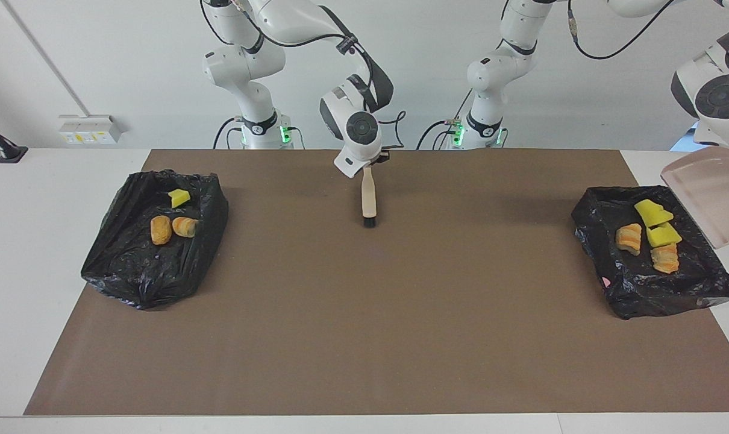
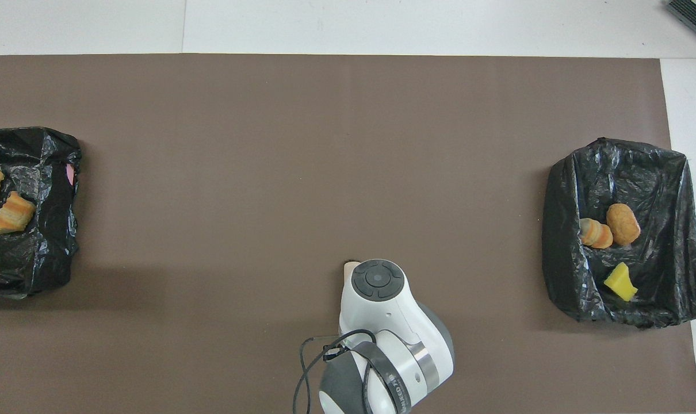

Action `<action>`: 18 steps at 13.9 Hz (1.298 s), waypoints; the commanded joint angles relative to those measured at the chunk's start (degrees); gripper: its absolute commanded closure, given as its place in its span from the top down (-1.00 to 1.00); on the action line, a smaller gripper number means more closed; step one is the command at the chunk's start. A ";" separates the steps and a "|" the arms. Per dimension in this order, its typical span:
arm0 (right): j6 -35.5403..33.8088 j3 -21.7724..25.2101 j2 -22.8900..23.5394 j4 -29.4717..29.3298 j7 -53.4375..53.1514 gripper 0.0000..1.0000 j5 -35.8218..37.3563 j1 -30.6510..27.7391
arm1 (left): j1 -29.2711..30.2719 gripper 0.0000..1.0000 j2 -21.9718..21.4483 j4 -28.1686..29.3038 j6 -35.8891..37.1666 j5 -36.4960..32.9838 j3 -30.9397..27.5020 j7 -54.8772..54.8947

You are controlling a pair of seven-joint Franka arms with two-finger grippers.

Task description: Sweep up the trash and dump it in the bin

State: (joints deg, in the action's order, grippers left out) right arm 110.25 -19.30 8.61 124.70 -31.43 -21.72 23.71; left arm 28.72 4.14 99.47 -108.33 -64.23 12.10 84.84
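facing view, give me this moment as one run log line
right gripper: lays brush down on mat | left gripper: dustpan tilted over bin | trash: all in two bins | mat: no scraps

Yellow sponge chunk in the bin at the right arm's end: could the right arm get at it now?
Probably not to grasp: the right tool holds the brush, though the chunk lies uncovered in the open bin.

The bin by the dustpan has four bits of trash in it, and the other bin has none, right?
Not quite. The bin by the dustpan does hold four scraps, but the other bin holds three: one yellow chunk and two tan lumps, clear in the facing view.
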 commanded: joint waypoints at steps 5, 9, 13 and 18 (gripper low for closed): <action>1.37 0.31 2.10 -4.80 0.50 1.00 5.00 0.46 | -12.27 -1.00 -0.63 -2.27 10.59 14.28 0.46 -8.25; 3.30 0.84 2.30 -9.12 0.23 1.00 10.37 -1.47 | -19.82 -1.00 -0.10 -2.18 14.89 27.28 0.46 -25.37; 3.13 0.84 -0.52 -13.24 0.85 1.00 15.99 -8.66 | -28.09 -1.00 1.74 -2.35 15.16 39.94 0.55 -50.50; 1.64 0.93 -1.14 -18.08 0.94 1.00 20.47 -12.81 | -41.45 -1.00 13.76 -11.47 14.99 48.39 0.46 -82.59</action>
State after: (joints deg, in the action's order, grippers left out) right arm 113.10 -17.80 7.86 108.09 -30.91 -3.57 11.94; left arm -8.62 11.01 96.01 -94.52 -18.83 13.67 11.79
